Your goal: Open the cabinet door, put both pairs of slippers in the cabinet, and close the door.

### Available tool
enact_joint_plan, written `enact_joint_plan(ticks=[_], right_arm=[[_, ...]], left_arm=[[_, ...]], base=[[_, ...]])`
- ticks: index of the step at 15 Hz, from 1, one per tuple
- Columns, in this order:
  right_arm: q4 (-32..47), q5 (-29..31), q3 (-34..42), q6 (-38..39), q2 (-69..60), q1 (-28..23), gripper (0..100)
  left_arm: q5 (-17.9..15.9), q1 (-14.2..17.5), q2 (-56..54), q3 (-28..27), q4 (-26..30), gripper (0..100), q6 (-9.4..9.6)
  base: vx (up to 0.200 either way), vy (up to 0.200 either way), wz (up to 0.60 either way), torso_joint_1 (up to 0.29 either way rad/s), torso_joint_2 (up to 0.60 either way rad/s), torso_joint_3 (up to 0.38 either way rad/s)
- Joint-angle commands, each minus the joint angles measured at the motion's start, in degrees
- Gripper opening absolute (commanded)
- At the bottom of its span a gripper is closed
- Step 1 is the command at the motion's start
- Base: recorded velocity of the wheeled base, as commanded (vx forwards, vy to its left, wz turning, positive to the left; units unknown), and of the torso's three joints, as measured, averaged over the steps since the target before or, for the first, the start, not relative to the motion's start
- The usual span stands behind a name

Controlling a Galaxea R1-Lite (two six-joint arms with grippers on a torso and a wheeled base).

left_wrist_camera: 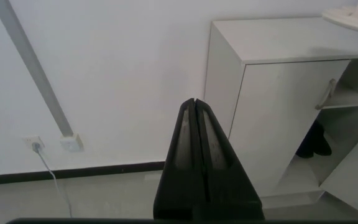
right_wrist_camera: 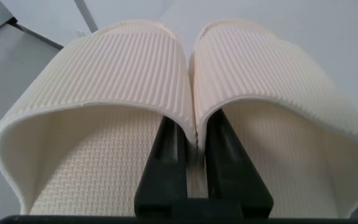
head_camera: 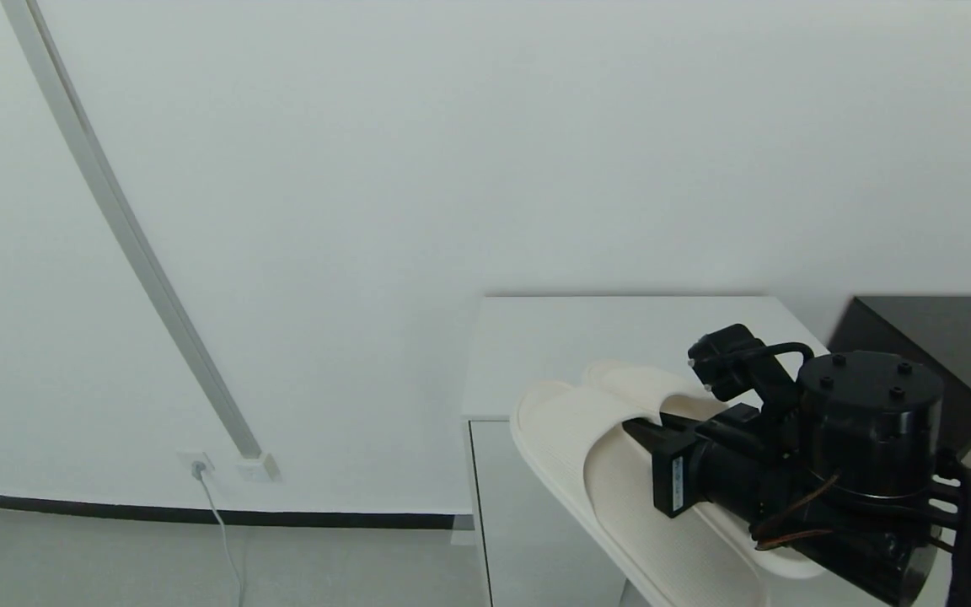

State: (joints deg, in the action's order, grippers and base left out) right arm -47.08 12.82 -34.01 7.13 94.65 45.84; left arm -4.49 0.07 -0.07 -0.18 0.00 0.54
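A pair of cream slippers hangs in the air over the front left corner of the white cabinet's top. My right gripper is shut on the pair. In the right wrist view its fingers pinch the two inner strap edges together, with one slipper on each side. My left gripper is shut and holds nothing; it hangs out in front of the cabinet, off its left side. The cabinet's right half stands open, showing a shelf and a dark object inside. A slipper's edge shows above the top.
A white wall runs behind, with a grey conduit strip ending at a small box, and a socket with a plugged cable near the floor. Black furniture stands right of the cabinet. Open floor lies left of the cabinet.
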Motion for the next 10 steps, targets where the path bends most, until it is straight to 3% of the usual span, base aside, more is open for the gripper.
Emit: enact_joint_plan(ticks=[1,3,10], right_arm=[[-0.1,0.0,0.2,0.0,0.3,0.0,0],[-0.1,0.0,0.3,0.0,0.4,0.0,0],[-0.3,0.3,0.3,0.0,1.1,0.0,0]], left_arm=[[0.0,0.0,0.1,0.0,0.0,0,-0.01],[0.0,0.0,0.1,0.0,0.0,0,-0.01],[0.0,0.0,0.1,0.0,0.0,0,-0.01]], base=[[-0.200,0.000,0.00,0.007,0.00,0.002],[-0.200,0.000,0.00,0.007,0.01,0.002],[0.000,0.000,0.00,0.000,0.00,0.000]])
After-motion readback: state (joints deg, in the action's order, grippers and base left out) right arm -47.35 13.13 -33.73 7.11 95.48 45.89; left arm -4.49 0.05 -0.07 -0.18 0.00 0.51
